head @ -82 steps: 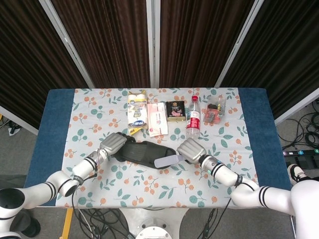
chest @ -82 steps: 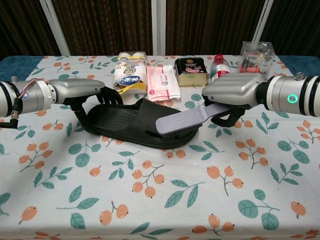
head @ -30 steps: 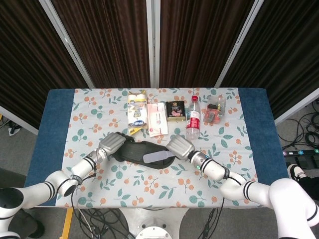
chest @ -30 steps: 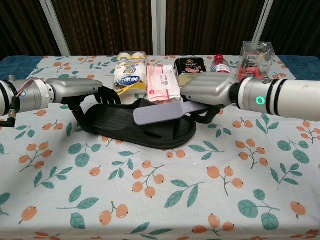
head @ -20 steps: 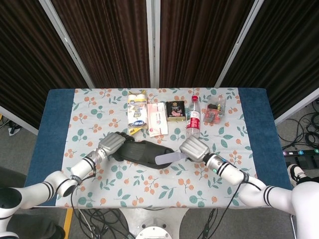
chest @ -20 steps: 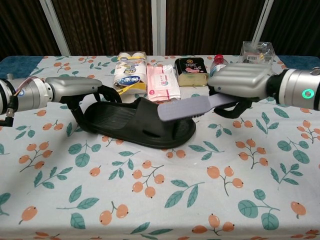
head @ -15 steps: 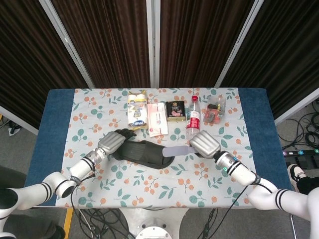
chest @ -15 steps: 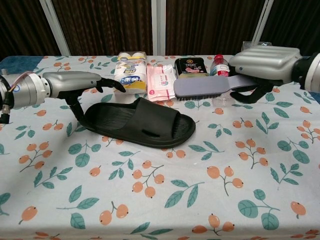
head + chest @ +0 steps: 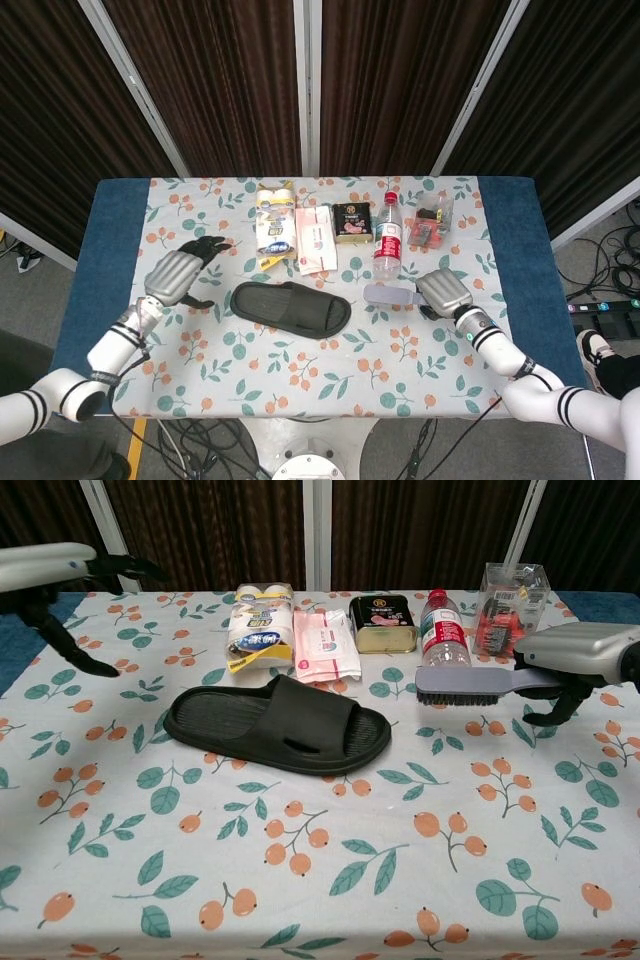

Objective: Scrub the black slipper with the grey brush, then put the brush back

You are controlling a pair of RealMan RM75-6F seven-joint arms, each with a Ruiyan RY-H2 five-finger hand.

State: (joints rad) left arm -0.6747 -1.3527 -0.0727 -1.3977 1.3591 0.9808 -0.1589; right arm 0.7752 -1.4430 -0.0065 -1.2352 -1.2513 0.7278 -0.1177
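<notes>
The black slipper (image 9: 290,308) (image 9: 275,725) lies flat on the floral cloth at the middle, toe toward the right, with no hand on it. My right hand (image 9: 445,292) (image 9: 580,655) grips the handle of the grey brush (image 9: 388,295) (image 9: 468,688), bristles down, right of the slipper and just in front of the bottle. The brush hangs low over the cloth; whether it touches I cannot tell. My left hand (image 9: 180,270) (image 9: 60,570) is raised left of the slipper, fingers spread, holding nothing.
Along the back stand a yellow-white packet (image 9: 258,625), pink wipes (image 9: 325,645), a dark tin (image 9: 383,623), a water bottle (image 9: 443,630) and a clear box (image 9: 512,598). The cloth's blue borders (image 9: 110,260) flank the table.
My left hand let go of the slipper's heel and pulled away up and left. My right hand carried the brush off the slipper to the right and lowered it by the bottle.
</notes>
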